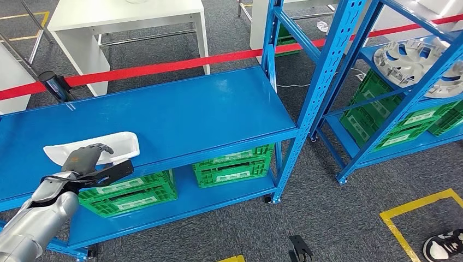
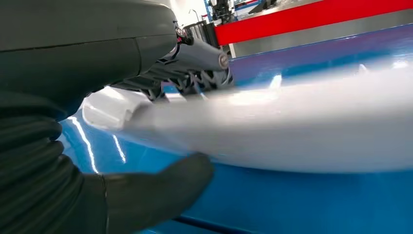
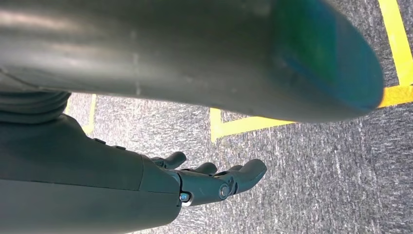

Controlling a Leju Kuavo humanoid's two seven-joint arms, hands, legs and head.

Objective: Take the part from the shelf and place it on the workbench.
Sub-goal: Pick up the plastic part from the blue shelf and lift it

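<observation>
L hand [image 1: 87,158] grips white part [image 1: 112,143] at its near long edge, on blue shelf [image 1: 180,114] front. Part looks thin, light, stiff plastic, prob glossy/slippery; best hold is fingers over rim, thumb under. R hand [image 3: 214,180] hangs loose, fingers apart, holding nothing.

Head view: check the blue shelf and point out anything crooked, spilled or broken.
Nothing looks spilled or broken. The white part lies at a slight angle near the front edge of the blue shelf, with the left hand laid over it. The green crates below sit in a tidy row.
</observation>
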